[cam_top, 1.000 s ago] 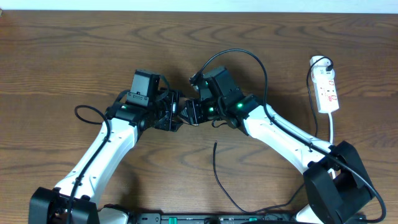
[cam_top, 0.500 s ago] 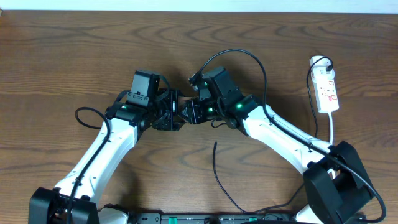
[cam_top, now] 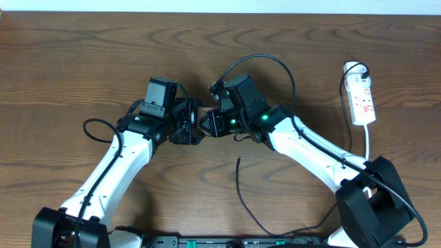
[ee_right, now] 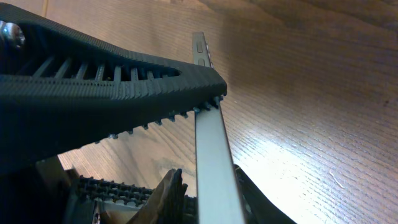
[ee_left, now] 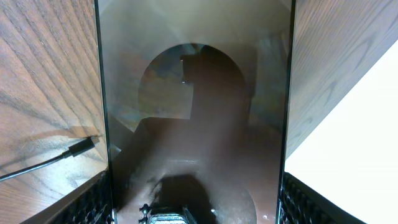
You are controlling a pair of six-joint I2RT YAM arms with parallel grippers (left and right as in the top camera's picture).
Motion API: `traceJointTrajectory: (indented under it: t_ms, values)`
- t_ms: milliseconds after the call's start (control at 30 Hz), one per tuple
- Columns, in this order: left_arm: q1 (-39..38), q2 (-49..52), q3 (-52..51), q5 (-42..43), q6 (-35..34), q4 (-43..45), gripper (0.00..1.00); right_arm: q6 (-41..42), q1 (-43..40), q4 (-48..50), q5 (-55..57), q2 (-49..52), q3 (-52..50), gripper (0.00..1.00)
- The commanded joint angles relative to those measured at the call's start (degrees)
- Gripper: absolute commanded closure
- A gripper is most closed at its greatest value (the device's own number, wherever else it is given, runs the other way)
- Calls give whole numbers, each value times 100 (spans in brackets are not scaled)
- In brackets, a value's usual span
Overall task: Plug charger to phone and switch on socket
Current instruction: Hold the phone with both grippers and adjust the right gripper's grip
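Phone (ee_left: 199,93) | left claw (ee_left: 194,186) clamped across it | right claw (cam_top: 206,125) narrower now, touching edge (grip unclear)

The left arm (cam_top: 117,165) and right arm (cam_top: 310,145) meet at the centre of the overhead frame with the phone (ee_left: 199,93) between them, so no passage there. The charger (cam_top: 241,193) lies across the lower-centre gap. The socket (cam_top: 362,100) occupies the right edge. The table (cam_top: 69,62) is bare at upper left and along the top.

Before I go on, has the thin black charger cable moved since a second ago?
No. The charger cable keeps its place and curve relative to the white power strip.
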Motion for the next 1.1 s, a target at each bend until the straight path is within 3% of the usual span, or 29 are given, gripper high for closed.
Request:
traceJointTrajectory:
  t_ms: [0, 1067]
  values:
    - [-31, -85, 245, 227, -24, 55, 93, -63, 66, 2, 9, 20, 92, 79]
    - [-31, -83, 243, 116, -22, 52, 93, -59, 66, 7, 9, 20, 90, 92]
